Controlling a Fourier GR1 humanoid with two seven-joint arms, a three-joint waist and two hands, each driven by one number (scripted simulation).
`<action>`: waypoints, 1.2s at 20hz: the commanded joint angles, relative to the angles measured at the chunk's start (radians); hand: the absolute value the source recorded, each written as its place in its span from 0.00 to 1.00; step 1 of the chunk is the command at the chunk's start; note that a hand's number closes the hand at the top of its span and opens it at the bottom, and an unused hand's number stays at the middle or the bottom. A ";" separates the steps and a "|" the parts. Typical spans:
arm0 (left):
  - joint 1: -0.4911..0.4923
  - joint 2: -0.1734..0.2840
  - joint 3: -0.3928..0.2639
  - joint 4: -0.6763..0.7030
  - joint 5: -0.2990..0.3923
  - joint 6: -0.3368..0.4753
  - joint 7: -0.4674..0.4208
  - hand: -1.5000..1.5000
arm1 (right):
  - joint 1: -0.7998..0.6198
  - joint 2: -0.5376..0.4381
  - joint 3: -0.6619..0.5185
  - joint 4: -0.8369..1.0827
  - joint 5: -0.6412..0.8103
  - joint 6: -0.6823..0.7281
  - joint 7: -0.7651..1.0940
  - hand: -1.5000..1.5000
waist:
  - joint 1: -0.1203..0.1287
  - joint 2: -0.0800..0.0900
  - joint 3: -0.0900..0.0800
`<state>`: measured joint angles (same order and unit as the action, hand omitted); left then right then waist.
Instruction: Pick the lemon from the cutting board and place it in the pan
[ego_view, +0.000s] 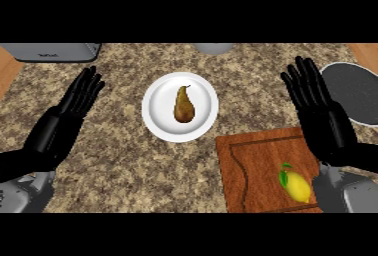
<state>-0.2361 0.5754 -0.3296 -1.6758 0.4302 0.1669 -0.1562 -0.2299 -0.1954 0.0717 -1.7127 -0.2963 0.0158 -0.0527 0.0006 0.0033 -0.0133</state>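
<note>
1. The speckled stone counter (125, 165) carries a wooden cutting board (255, 165) at its near right edge.
2. The dark pan (358, 92) sits at the far right edge.
3. The right hand (321, 117) and left hand (63, 117) rest with fingers straight, holding nothing.
4. The lemon (296, 185) lies on the board's near right corner, just beside the right wrist, behind the fingertips, long axis running roughly near to far.

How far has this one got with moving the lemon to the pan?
Nothing is done yet: the lemon lies on the cutting board. Nothing is in hand: the left hand and right hand are open, fingers straight. Left: grasp the lemon and place it in the pan at the right edge.
</note>
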 joint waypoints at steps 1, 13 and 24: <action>0.035 -0.010 0.013 -0.029 0.031 0.002 0.060 0.50 | 0.008 -0.056 0.082 0.009 0.084 0.102 -0.049 1.00 | 0.009 -0.004 0.014; 0.107 -0.169 -0.093 0.132 0.121 0.052 0.224 0.50 | -0.059 -0.356 0.329 -0.016 0.660 0.171 -0.615 0.00 | 0.007 0.004 0.018; 0.113 -0.170 -0.067 0.152 0.124 0.061 0.241 0.50 | -0.114 -0.729 0.564 -0.207 1.326 0.266 -0.325 0.00 | -0.029 -0.029 0.009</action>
<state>-0.1208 0.4006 -0.4089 -1.5138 0.5496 0.2134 0.0646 -0.3294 -0.8148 0.5628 -1.8583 0.8028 0.2619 -0.4636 -0.0144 -0.0143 -0.0034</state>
